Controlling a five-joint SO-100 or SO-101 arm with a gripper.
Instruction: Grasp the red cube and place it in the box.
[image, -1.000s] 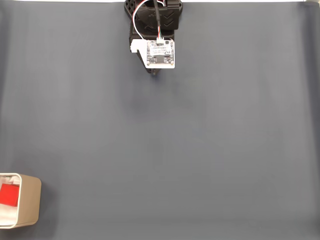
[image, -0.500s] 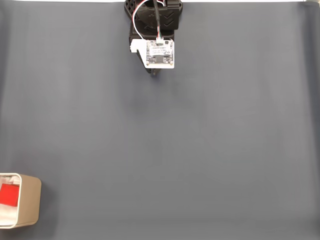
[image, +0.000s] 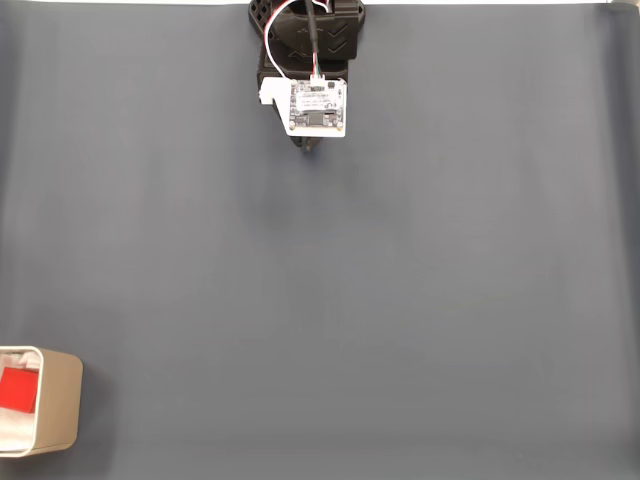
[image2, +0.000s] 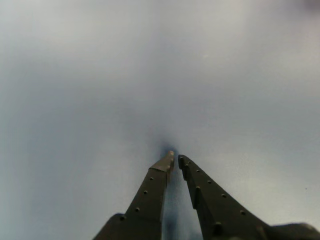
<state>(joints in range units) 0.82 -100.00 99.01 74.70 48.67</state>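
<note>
Pressed almost together at the tips and pinching nothing, my gripper (image2: 175, 159) pointed at bare grey table (image2: 75, 75) in the wrist view, with only a thin slit between the two dark fingers (image2: 150, 190). In the fixed view the arm (image: 310, 60) sat folded at the top centre of the frame, its white circuit board (image: 318, 106) facing the camera and hiding the fingers beneath it. The red cube (image: 17, 389) lay inside the box (image: 62, 400) at the lower left corner of that frame, against the white lining and partly cut off by the left edge. I judged the job done: the cube rested where it belonged, and the arm was parked well apart from the box, with no reason for the fingers to be spread.
</note>
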